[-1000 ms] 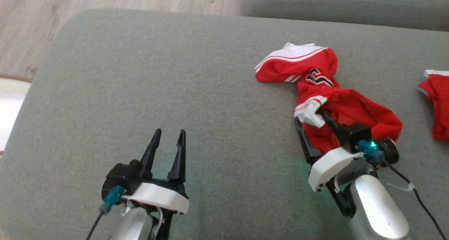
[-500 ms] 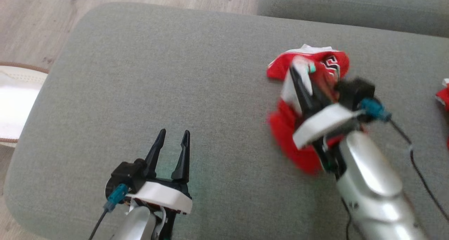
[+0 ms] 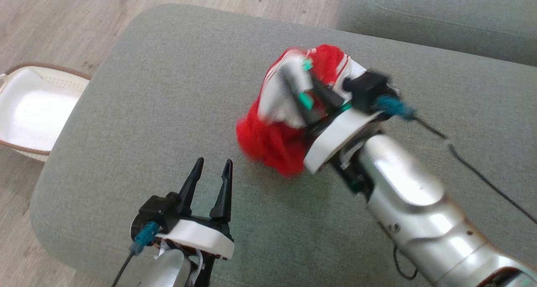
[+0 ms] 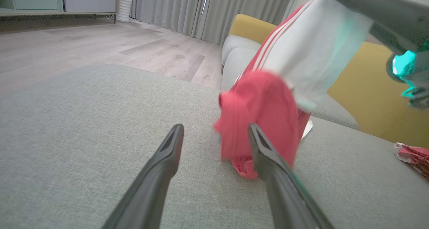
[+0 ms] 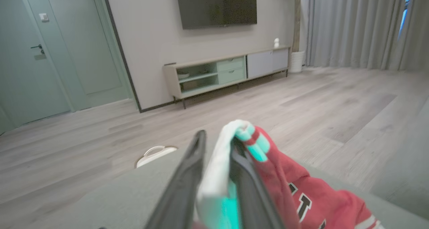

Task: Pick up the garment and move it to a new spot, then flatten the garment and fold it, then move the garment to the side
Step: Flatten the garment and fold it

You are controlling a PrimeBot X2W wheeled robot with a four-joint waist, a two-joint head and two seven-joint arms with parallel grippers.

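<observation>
The garment is red with white striped trim and dark lettering. It hangs bunched from my right gripper, which is shut on its white part above the middle of the grey cushion. The right wrist view has the white cloth pinched between the two fingers, red fabric draping to the right. My left gripper stands open and empty near the cushion's front edge. From the left wrist the garment hangs just beyond my open fingers, its lower end touching the cushion.
A white basket sits on the wooden floor left of the cushion. Another red and white garment lies at the cushion's far right. A yellow and grey sofa back rises behind.
My right arm has lifted the garment off the cushion and carried it left, toward the middle. The head camera has shifted too. The left gripper stays open and still.
</observation>
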